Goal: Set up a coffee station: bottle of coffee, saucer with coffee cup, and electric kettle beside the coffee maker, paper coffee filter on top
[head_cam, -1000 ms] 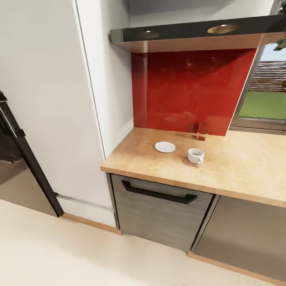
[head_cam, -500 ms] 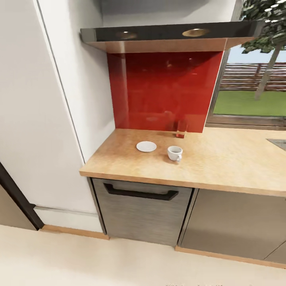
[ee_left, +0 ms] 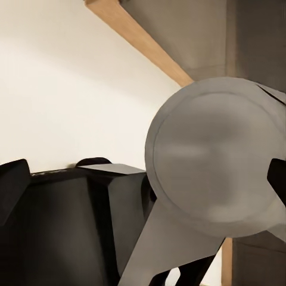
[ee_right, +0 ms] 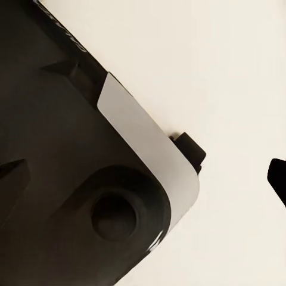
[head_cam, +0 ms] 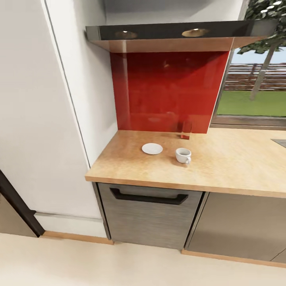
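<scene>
One saucer [head_cam: 152, 148] and one cup [head_cam: 183, 155] sit on the countertop [head_cam: 238, 163], near each other but apart, the cup to the right of the saucer with its handle turned toward the front edge. The cup is upright and stands on the bare worktop, not on the saucer. Behind them, one small glass [head_cam: 186, 129] stands against the red backsplash [head_cam: 167, 89]. Above hangs one dark hood [head_cam: 174, 33] with two round lights in its underside. Below the worktop is one grey drawer front [head_cam: 149, 216] with a single black handle [head_cam: 148, 197], and a plain cabinet door [head_cam: 238, 226] beside it. A window [head_cam: 254, 87] at the right looks onto grass and a tree. The wrist views show dark robot parts over pale floor [ee_right: 226, 65]; whether either gripper is released or clenched cannot be told.
</scene>
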